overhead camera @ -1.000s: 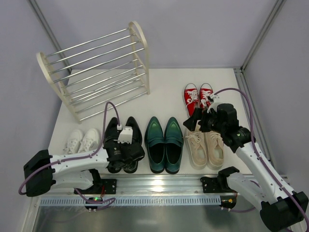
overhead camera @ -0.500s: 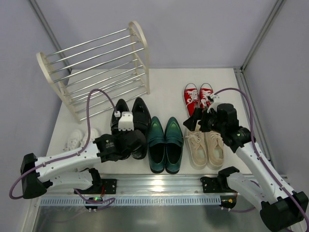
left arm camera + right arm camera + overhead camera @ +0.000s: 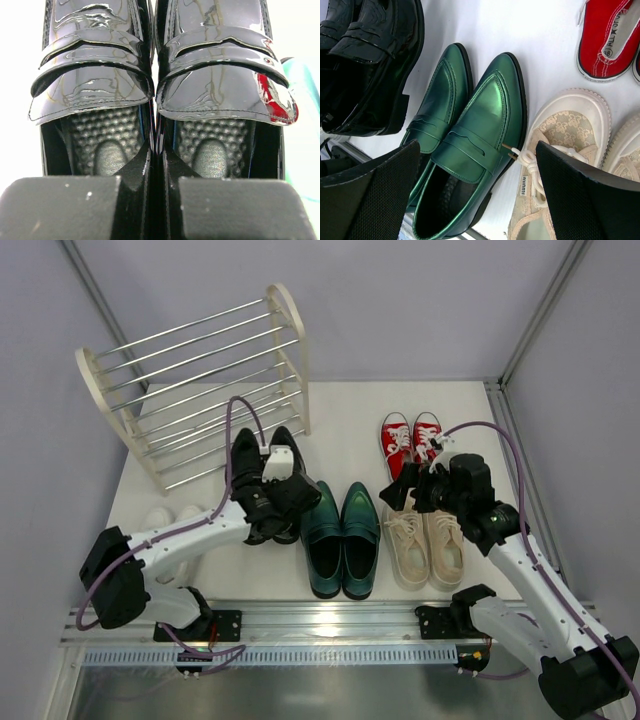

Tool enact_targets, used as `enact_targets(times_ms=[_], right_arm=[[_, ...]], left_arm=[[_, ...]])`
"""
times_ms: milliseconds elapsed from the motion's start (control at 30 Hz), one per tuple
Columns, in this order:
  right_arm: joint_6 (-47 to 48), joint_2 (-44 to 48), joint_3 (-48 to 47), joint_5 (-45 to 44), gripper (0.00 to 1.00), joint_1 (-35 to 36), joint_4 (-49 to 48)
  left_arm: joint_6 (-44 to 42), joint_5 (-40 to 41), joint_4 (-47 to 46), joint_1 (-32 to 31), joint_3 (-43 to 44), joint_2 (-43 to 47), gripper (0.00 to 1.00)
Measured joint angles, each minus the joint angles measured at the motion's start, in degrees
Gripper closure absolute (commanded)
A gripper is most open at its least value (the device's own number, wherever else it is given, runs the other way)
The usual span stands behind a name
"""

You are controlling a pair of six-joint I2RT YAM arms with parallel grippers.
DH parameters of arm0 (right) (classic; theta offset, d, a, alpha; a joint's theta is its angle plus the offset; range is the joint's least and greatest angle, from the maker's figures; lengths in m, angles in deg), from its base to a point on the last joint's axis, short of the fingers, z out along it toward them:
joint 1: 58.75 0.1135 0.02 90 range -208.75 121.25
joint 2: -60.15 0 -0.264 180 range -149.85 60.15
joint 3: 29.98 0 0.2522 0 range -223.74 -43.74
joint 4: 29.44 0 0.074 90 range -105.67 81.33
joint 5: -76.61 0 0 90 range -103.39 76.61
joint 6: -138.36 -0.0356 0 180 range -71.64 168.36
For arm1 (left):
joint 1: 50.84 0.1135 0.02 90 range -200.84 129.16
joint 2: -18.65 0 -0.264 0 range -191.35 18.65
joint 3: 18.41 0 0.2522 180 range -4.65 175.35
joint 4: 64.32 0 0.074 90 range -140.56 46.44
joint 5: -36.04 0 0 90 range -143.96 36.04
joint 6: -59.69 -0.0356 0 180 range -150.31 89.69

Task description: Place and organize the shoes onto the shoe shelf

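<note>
The left gripper [image 3: 157,170] is pinching the glossy black dress shoes [image 3: 248,460] as a pair. Its jaws are pressed together on the two inner walls where the shoes meet, near the heel openings. The pair is sitting left of centre with its toes pointing at the shoe shelf [image 3: 200,390], just near the lowest rods. The soles are off the table. Every tier I can see is bare, so the job looks barely begun, and this pair seems to be the one in hand.

The right gripper [image 3: 477,150] is hovering with its jaws spread wide and holding nothing. It is hanging above the gap between the dark green loafers [image 3: 340,535] and the beige lace-up sneakers [image 3: 430,545]. The red canvas sneakers [image 3: 410,435] are waiting farther back.

Next, I would guess, the black pair is needing a forward tilt. That would let both soles settle across a tier's rods, to one side so that a second pair can go beside it.
</note>
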State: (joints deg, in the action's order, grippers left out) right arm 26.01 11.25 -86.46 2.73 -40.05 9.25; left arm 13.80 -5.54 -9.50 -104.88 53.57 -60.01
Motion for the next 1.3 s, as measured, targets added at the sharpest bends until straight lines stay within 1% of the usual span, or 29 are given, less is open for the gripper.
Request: enact_targets(times_ms=[100,300,433,533,667,967,1167,1300], right_arm=[[0.00,-0.22,0.00,0.00,0.03,0.00,-0.09],[0.02,-1.33,0.00,-0.11,0.03,0.02,-0.07],[0.04,-1.36,0.00,-0.26,0.02,0.00,-0.04],[0.07,-1.36,0.00,-0.57,0.03,0.00,-0.02],[0.13,-1.36,0.00,-0.94,0.03,0.00,0.02],[0.13,-1.40,0.20,-1.27,0.03,0.00,0.00],[0.13,-2.14,0.20,-1.53,0.03,0.00,0.02],[0.13,-2.12,0.22,-1.86,0.03,0.00,0.02]], left_arm=[[-1.68,-0.61,-2.21,1.57,0.09,-0.15,1.00],[-5.35,-2.89,-11.76,7.93,0.09,-2.43,1.00],[-6.56,-3.98,-17.73,12.81,0.63,-8.04,1.00],[-7.56,-5.09,-19.43,15.78,3.04,-13.86,1.00],[-10.05,-5.46,-23.63,17.64,5.79,-19.63,1.00],[-12.87,-6.29,-28.17,19.58,13.99,-24.17,1.00],[-13.38,-6.32,-29.31,22.45,22.21,-30.62,1.00],[-13.38,-6.36,-30.08,24.20,25.18,-34.67,1.00]])
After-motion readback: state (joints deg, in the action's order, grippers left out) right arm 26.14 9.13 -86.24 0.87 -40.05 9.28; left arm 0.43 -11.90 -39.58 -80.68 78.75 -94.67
